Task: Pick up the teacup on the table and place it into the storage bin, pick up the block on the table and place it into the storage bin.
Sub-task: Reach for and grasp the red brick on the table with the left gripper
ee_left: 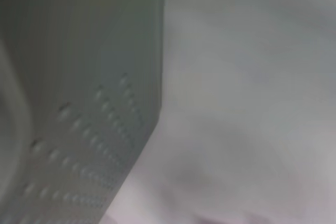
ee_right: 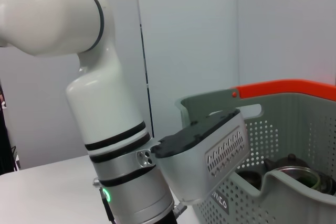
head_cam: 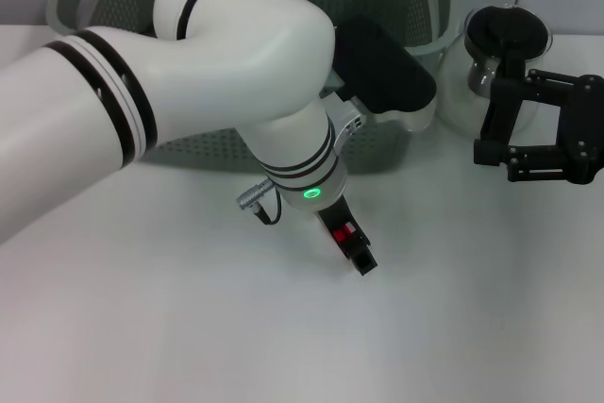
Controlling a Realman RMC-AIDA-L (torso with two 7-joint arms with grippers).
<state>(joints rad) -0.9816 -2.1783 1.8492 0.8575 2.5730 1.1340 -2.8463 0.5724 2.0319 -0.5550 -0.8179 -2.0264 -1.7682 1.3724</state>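
So the storage bin [head_cam: 377, 7] sits at the far side of the white counter [head_cam: 189, 327], grey-green with perforated walls and orange handle clips up top. In the right wrist view you can see into the storage bin [ee_right: 294, 129] a bit: there's something dark and round sitting down inside, but I honestly can't tell what it is. Small black label with white lettering low on its side there too. I can't spot a teacup or a loose block on the counter from any of the views.

The left gripper [head_cam: 357, 250] is down low over the counter, just in front of the bin's front wall. Its black fingers are open and holding nothing; the small bit of red that shows between them is part of the gripper itself. The big white left arm [head_cam: 189, 73] reaches across in front of the bin and hides a lot of it. Green light glowing on its wrist.

The left wrist view is just the bin's perforated wall [ee_left: 94, 129] up close plus bare counter.

The right gripper [head_cam: 543, 129] hangs off to the right, fingers spread apart, holding nothing, right in front of a glass pot [head_cam: 500, 58] with a black handle that stands just beside the bin.
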